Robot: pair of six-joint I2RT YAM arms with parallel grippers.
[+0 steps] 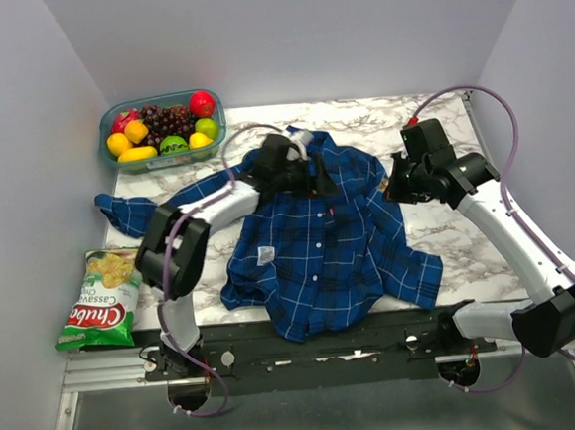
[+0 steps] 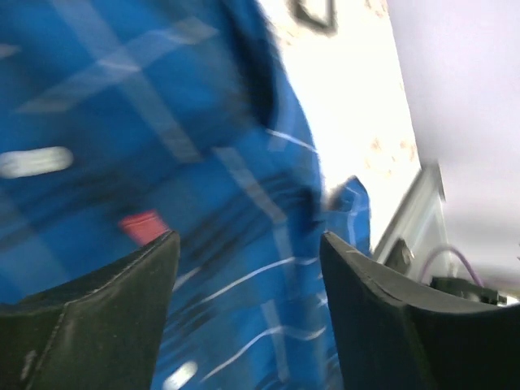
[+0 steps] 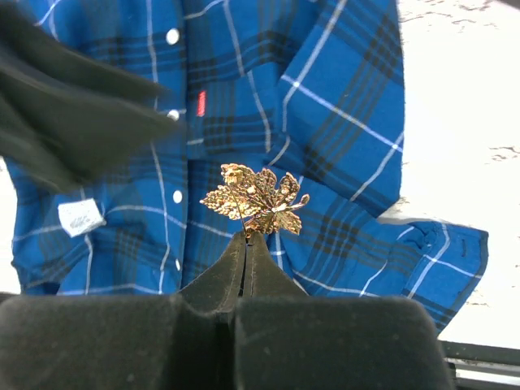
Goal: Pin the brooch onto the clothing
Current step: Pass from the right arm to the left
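Gold leaf brooch (image 3: 254,199) clamped in right jaws; left jaws apart, seemingly above the blurred shirt (image 1: 311,258).

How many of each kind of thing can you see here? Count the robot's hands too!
shirt: 1
leaf brooch: 1
chip bag: 1
tub of fruit: 1
robot hands: 2, the left hand and the right hand
Total: 6
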